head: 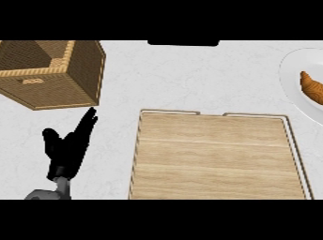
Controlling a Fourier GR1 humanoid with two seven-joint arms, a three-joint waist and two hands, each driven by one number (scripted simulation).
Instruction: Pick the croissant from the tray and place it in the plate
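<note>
White marbled counter [192, 79] under even light; a wicker basket [46, 70] at far left, a dark object [183, 43] at the back edge.

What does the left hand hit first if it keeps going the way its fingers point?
Probably the wicker basket. The left hand rests open, fingers aimed up and slightly right, toward the basket's near right corner. Bare counter lies between; height is unclear, so it might pass just beside that corner.

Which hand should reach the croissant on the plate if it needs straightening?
Likely right: the golden-brown croissant lies on the round white plate at the far right, though that hand is out of view. The open black left hand rests left of the wooden tray.
</note>
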